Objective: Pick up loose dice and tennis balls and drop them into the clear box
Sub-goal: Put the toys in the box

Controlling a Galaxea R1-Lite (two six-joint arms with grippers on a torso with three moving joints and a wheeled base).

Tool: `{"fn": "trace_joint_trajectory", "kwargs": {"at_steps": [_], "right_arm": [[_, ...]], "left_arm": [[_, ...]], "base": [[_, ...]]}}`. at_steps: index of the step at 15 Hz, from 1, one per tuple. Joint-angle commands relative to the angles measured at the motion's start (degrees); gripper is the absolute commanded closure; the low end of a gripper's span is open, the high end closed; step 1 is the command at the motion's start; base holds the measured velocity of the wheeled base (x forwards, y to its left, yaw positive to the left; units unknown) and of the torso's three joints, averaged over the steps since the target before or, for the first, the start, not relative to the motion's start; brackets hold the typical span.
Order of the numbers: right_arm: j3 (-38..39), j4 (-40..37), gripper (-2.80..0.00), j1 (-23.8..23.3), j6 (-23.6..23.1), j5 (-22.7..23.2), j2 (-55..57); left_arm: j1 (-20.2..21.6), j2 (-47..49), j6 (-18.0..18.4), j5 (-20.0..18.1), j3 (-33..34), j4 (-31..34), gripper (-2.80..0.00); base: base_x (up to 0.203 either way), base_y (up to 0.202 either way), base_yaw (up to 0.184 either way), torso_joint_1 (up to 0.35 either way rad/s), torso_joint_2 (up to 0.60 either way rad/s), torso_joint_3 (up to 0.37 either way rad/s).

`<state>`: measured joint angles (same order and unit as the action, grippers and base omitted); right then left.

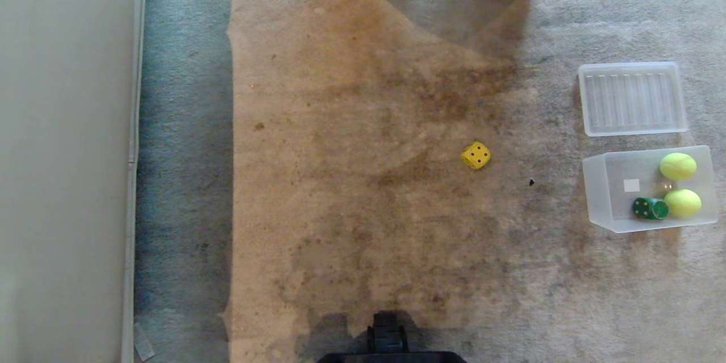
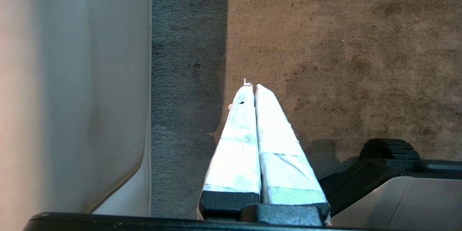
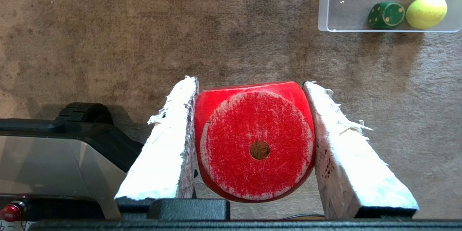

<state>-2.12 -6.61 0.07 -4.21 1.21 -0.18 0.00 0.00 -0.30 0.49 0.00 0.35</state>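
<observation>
A loose die (image 1: pixel 476 155) is placed on the carpet (image 1: pixel 351 125), left of the clear box (image 1: pixel 601 198). Two tennis balls (image 1: pixel 678 166) and another die (image 1: pixel 650 208) are contained in the box. A lid (image 1: pixel 630 98) is laid just behind it.

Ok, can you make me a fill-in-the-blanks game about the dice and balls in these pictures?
1. The right claw is squeezing a ____ die.
2. The clear box holds two tennis balls and one dark ____ die.
3. The die lying loose on the carpet is ____.
4. The left claw is ____ and holds nothing.

Missing words: red; green; yellow; shut
</observation>
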Motion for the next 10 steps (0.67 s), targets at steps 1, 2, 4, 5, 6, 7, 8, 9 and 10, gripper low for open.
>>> {"fn": "trace_joint_trajectory", "kwargs": {"at_steps": [1, 2, 4, 5, 6, 7, 8, 9, 10], "right_arm": [[0.01, -0.07, 0.00, 0.01, -0.10, 0.02, 0.09], [-0.02, -0.07, 0.00, 0.01, -0.10, 0.02, 0.09], [0.01, -0.07, 0.00, 0.01, -0.10, 0.02, 0.09], [0.01, -0.07, 0.00, 0.01, -0.10, 0.02, 0.09], [0.01, -0.07, 0.00, 0.01, -0.10, 0.02, 0.09], [-0.02, -0.07, 0.00, 0.01, -0.10, 0.02, 0.09], [0.01, -0.07, 0.00, 0.01, -0.19, 0.02, 0.09], [-0.08, -0.07, 0.00, 0.01, -0.19, 0.02, 0.09], [-0.08, -0.07, 0.00, 0.01, -0.19, 0.02, 0.09]], "left_arm": [[0.00, 0.00, -0.05, 0.04, 0.00, 0.00, 0.00], [0.00, 0.00, -0.05, 0.04, 0.00, 0.00, 0.00], [0.00, 0.00, -0.05, 0.04, 0.00, 0.00, 0.00], [0.00, 0.00, -0.05, 0.04, 0.00, 0.00, 0.00], [0.00, 0.00, -0.05, 0.04, 0.00, 0.00, 0.00], [0.00, 0.00, -0.05, 0.04, 0.00, 0.00, 0.00], [0.00, 0.00, -0.05, 0.04, 0.00, 0.00, 0.00], [-0.08, 0.00, -0.05, 0.04, 0.00, 0.00, 0.00], [0.00, 0.00, -0.05, 0.04, 0.00, 0.00, 0.00]], "base": [[0.000, 0.000, 0.000, 0.000, 0.00, 0.000], [0.000, 0.000, 0.000, 0.000, 0.00, 0.000], [0.000, 0.000, 0.000, 0.000, 0.00, 0.000], [0.000, 0.000, 0.000, 0.000, 0.00, 0.000], [0.000, 0.000, 0.000, 0.000, 0.00, 0.000], [0.000, 0.000, 0.000, 0.000, 0.00, 0.000], [0.000, 0.000, 0.000, 0.000, 0.00, 0.000], [0.000, 0.000, 0.000, 0.000, 0.00, 0.000], [0.000, 0.000, 0.000, 0.000, 0.00, 0.000]]}}
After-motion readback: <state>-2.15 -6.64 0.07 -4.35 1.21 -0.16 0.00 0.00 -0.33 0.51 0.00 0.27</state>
